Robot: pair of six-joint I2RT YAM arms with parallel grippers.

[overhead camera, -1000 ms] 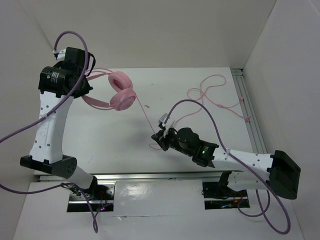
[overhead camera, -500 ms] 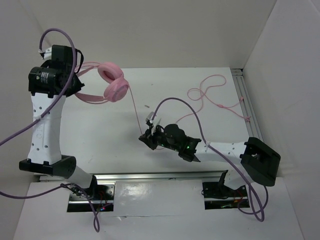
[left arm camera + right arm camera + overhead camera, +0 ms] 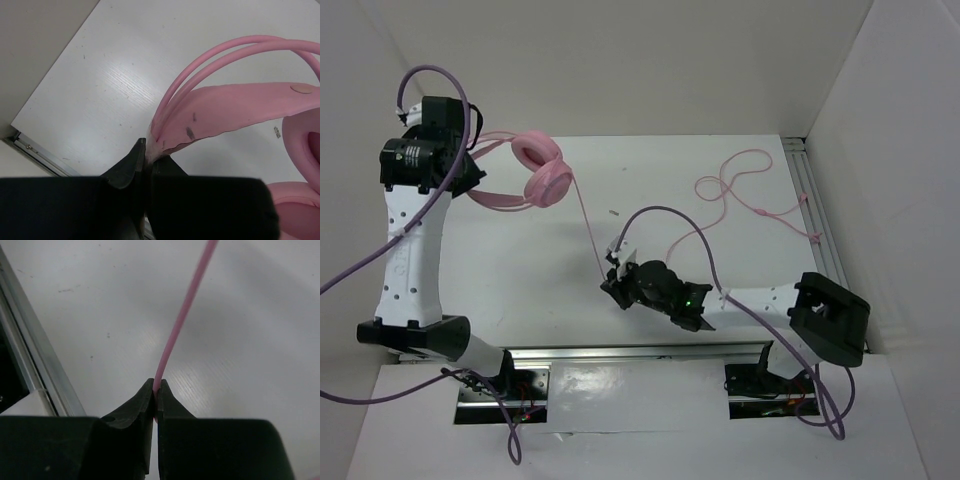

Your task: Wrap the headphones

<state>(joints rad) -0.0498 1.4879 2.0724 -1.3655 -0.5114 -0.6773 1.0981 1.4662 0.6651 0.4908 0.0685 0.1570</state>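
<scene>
While the left gripper (image 3: 146, 152) clamps the headband (image 3: 235, 107), holding the seemingly light headphones (image 3: 545, 175) over the table's (image 3: 520, 270) far-left corner, the right gripper (image 3: 155, 390) pinches the cord (image 3: 585, 215), likely limp, slippery and best gripped firmly.

Soft, even light is coming down from overhead, keeping the white table (image 3: 520, 270) bright with no harsh glare; the right arm (image 3: 760, 300) is casting only a faint grey shadow beneath itself; the glossy ledge (image 3: 620, 375) toward six o'clock is catching pale reflections. Up close, a broad dim patch is greying the surface toward two o'clock behind the cord (image 3: 185, 310), which is looking slightly soft; the headphones (image 3: 240, 105) are reading fairly crisp; the left gripper (image 3: 145, 150) and right gripper (image 3: 155, 387) are sitting as featureless, blurry black masses at six o'clock.
</scene>
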